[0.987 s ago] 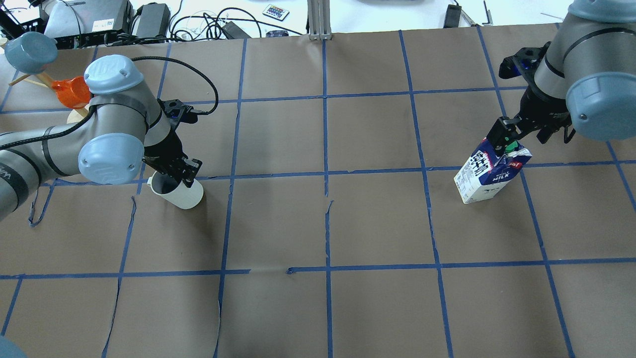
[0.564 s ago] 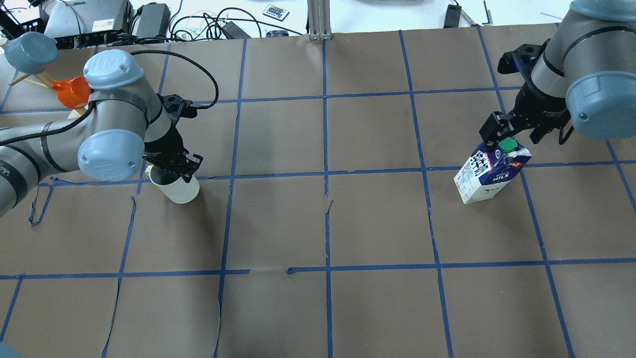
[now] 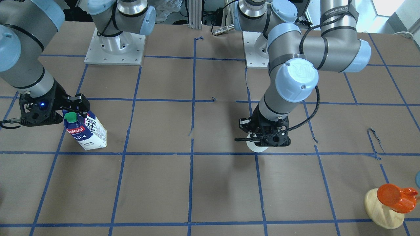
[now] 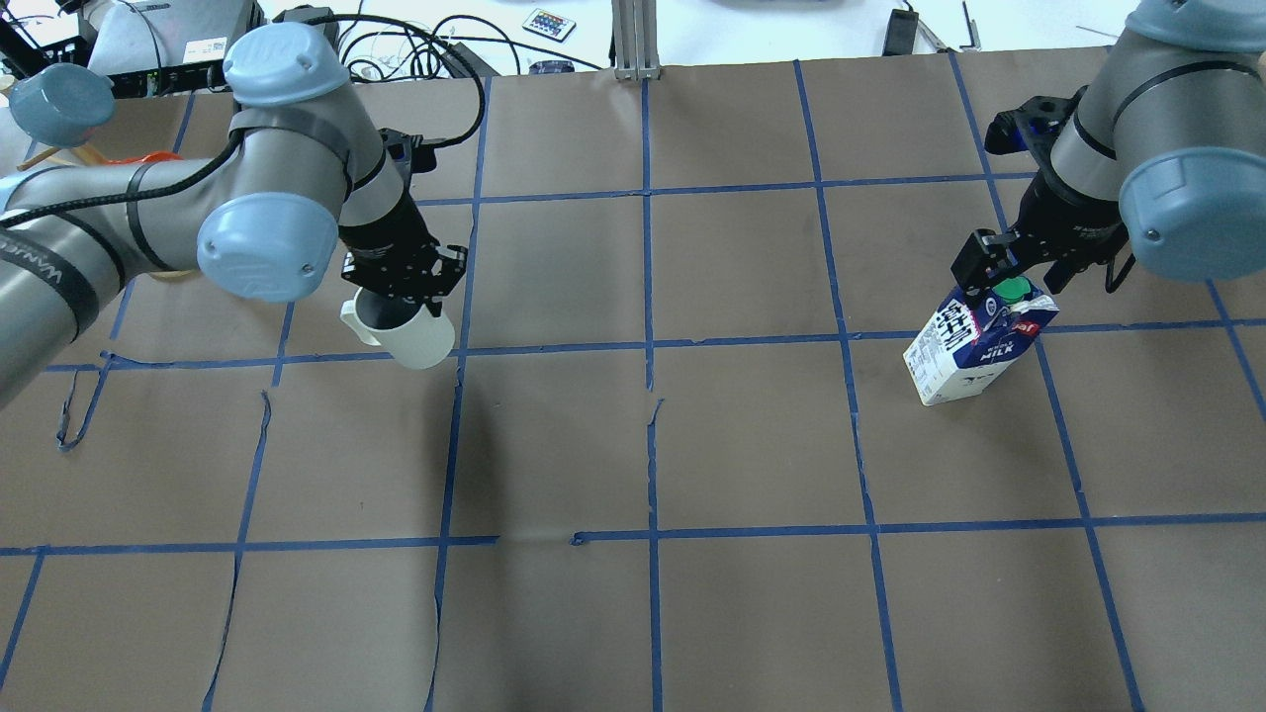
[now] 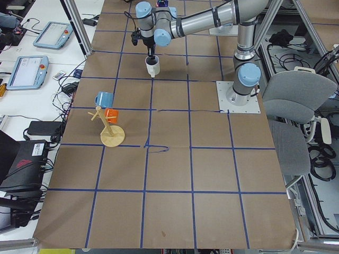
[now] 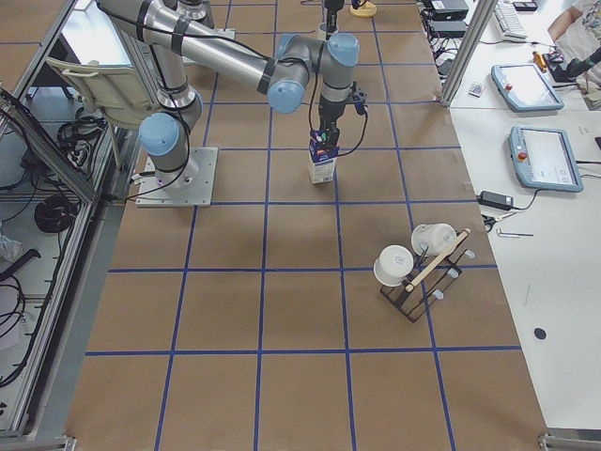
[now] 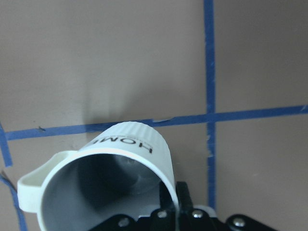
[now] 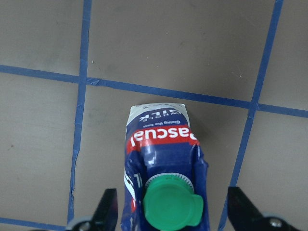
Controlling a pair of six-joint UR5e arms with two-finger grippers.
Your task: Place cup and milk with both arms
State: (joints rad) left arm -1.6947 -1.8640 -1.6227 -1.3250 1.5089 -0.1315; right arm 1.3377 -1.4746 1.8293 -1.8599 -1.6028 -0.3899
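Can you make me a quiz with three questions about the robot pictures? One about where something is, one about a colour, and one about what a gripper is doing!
1. Where is the dark-blue-and-white milk carton?
A. on the floor
B. standing on the brown paper-covered table
C. on a shelf

2. What colour is the carton's round screw cap?
A. green
B. yellow
C. orange

3. What is the left gripper doing?
A. open and empty
B. pushing a button
C. shut on the rim of the white ribbed ceramic mug

Answers: B, it stands on the table under the right gripper; A, the wrist view shows a green cap; C, its fingers pinch the mug's rim.
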